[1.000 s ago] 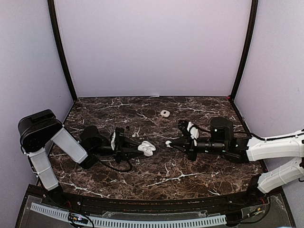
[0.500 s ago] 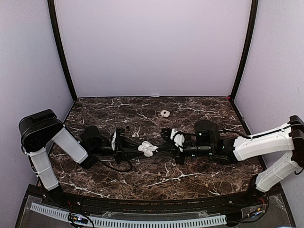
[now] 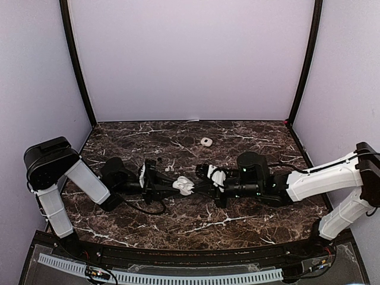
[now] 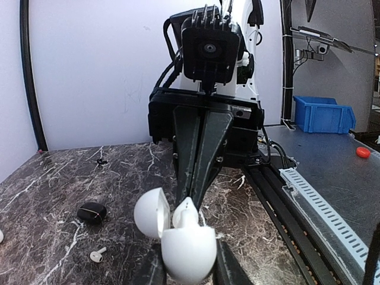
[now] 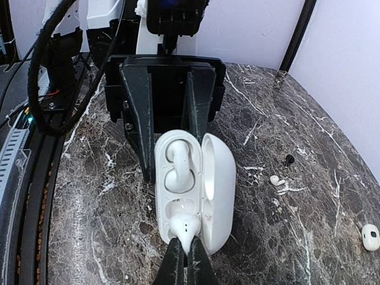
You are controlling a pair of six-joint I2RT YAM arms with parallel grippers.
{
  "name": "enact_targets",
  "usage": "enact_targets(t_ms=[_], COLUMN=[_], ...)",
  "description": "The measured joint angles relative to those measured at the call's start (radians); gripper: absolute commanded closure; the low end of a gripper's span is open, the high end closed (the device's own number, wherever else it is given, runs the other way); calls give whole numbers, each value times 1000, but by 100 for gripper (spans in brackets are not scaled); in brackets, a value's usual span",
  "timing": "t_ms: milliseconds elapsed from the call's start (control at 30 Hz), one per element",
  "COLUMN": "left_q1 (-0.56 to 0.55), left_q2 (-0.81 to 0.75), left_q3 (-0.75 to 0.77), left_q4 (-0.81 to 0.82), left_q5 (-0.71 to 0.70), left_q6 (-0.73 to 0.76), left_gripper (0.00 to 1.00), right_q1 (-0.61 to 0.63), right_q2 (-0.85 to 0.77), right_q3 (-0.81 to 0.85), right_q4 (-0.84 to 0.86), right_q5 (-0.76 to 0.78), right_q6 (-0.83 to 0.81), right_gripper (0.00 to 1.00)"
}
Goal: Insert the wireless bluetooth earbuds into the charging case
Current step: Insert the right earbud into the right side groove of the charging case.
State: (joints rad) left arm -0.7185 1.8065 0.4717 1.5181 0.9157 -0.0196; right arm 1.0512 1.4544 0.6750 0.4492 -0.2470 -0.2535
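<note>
On the dark marble worktop [image 3: 237, 219], the right fingers [image 5: 173, 264], pinching an earbud [image 5: 184, 227], have just swept inward to the open case [image 5: 217, 178] gripped by the left fingers [image 5: 141, 119]. The bud meets its empty slot, ready to seat.

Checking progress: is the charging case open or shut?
Open: the charging case has its lid swung aside, exposing a seated earbud.

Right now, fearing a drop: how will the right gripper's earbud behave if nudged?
Probably slippery: the earbud looks glossy, and the right gripper pinches only its end. Likely light, being tiny beside the case. Rounded, so apt to roll.
</note>
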Motion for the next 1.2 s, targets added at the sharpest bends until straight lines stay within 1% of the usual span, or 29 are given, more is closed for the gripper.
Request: enact_targets(t_ms=[433, 533, 600, 633, 900, 1067, 1200], left_q1=[0, 0, 0, 0, 0, 0, 0], left_q2=[9, 10, 10, 10, 10, 10, 10], left_q3=[0, 0, 0, 0, 0, 0, 0], left_q4=[15, 19, 19, 21, 22, 21, 21], left_q5=[0, -1, -1, -2, -11, -15, -19], left_q6=[-18, -19, -19, -19, -19, -18, -17], left_gripper=[100, 100, 100, 100, 100, 100, 100], right_q1=[15, 18, 18, 19, 23, 21, -13], right_q2=[27, 39, 42, 43, 25, -38, -96], right_q3=[26, 34, 35, 35, 26, -6, -18], right_q4=[2, 4, 6, 7, 8, -2, -24], right_q5=[10, 15, 17, 21, 43, 69, 64], right_q6=[-1, -2, -7, -10, -15, -7, 13], right_gripper=[100, 92, 82, 81, 80, 80, 79])
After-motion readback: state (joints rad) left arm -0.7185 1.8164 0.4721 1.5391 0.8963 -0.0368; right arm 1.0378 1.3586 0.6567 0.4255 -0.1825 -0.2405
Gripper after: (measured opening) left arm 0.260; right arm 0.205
